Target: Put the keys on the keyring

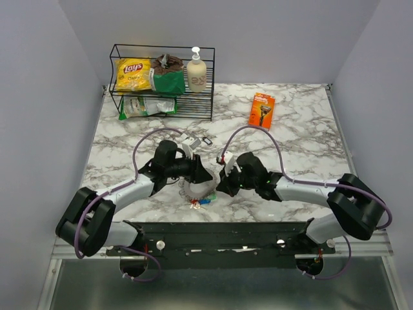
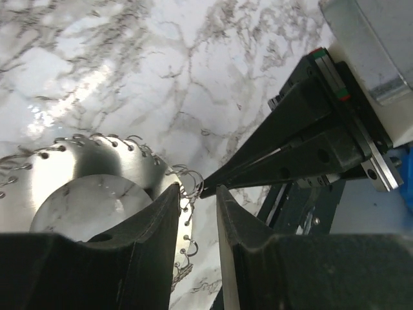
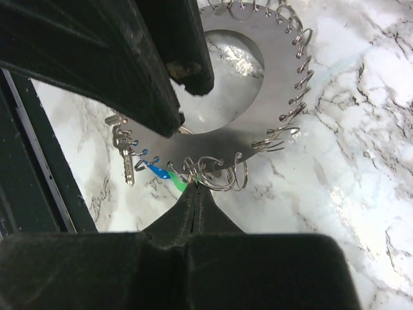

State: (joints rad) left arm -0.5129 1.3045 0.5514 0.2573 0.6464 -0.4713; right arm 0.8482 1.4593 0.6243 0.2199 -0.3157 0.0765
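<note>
Looking down, we see both arms meeting over the keyring [image 3: 251,119], a flat metal disc on the marble table [image 1: 303,148]. The keys [image 3: 157,170], one red-headed, one blue-headed and one green-headed, sit at its rim. The right gripper [image 3: 192,194] has its tips pressed together beside the green head. The left gripper [image 2: 193,190] stands with jaws apart above the disc, hiding part of it. A wire rack [image 1: 161,97] and an orange pack [image 1: 261,110] stand well behind.

Wire rack [image 1: 197,103] w/ chips [image 1: 132,73], soap btl [image 1: 196,71]; orange razor pkg [image 1: 261,110].
</note>
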